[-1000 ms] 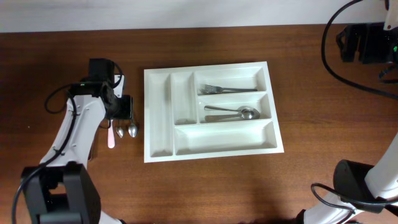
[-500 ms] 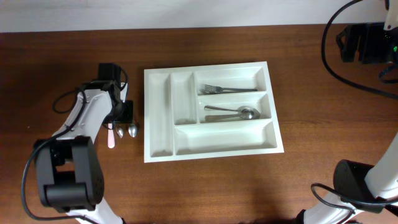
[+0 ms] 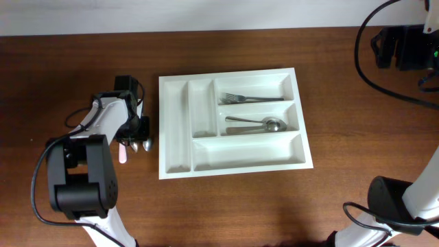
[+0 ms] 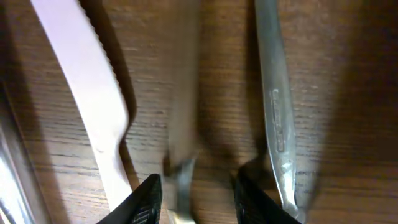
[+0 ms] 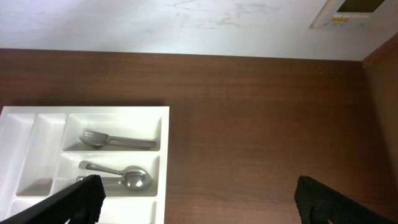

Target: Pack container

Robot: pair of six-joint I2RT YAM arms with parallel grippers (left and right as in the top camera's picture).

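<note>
The white cutlery tray lies mid-table and holds a fork in its top long compartment and spoons in the middle one. The tray also shows in the right wrist view. Left of the tray lie a pink plastic knife and two metal spoons. My left gripper is low over them. In the left wrist view its open fingers straddle the blurred handle of the middle spoon, with the knife to the left and the other spoon's handle to the right. My right gripper is wide open and empty.
The right arm hovers high at the table's far right corner, with black cables around it. The pale wall runs along the table's back edge. The tray's bottom long compartment and two narrow ones hold nothing.
My left gripper has dropped closer to the loose cutlery left of the tray, shifting slightly toward the tray. The right arm and the tray have not moved.
</note>
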